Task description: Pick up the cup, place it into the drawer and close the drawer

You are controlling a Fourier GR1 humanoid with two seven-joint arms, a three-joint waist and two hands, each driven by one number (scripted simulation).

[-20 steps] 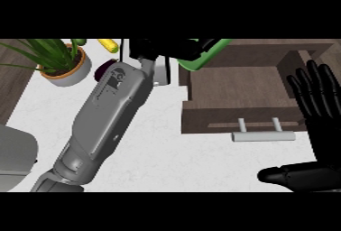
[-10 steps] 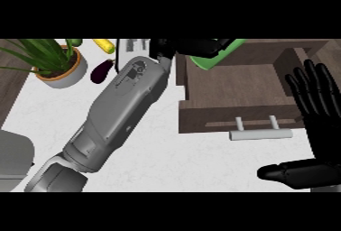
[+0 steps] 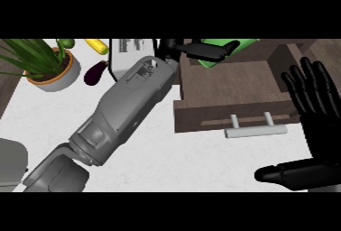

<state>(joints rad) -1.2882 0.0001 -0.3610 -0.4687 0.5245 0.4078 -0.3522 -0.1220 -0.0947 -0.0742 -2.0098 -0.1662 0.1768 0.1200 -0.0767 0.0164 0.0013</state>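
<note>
Left arm: swung further toward one o'clock since a second ago, carrying the green cup (image 3: 230, 49) over the open drawer (image 3: 230, 88). Left hand (image 3: 203, 49): fingers curled round the cup at the drawer's twelve o'clock edge. Right hand (image 3: 313, 103): open, resting at three o'clock. Advice: lower well inside the walls before letting go.

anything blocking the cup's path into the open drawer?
Nothing visible. The left robot hand holds the green cup over the back of the open drawer, whose inside shows bare wood. The right robot hand rests open beside it.
</note>
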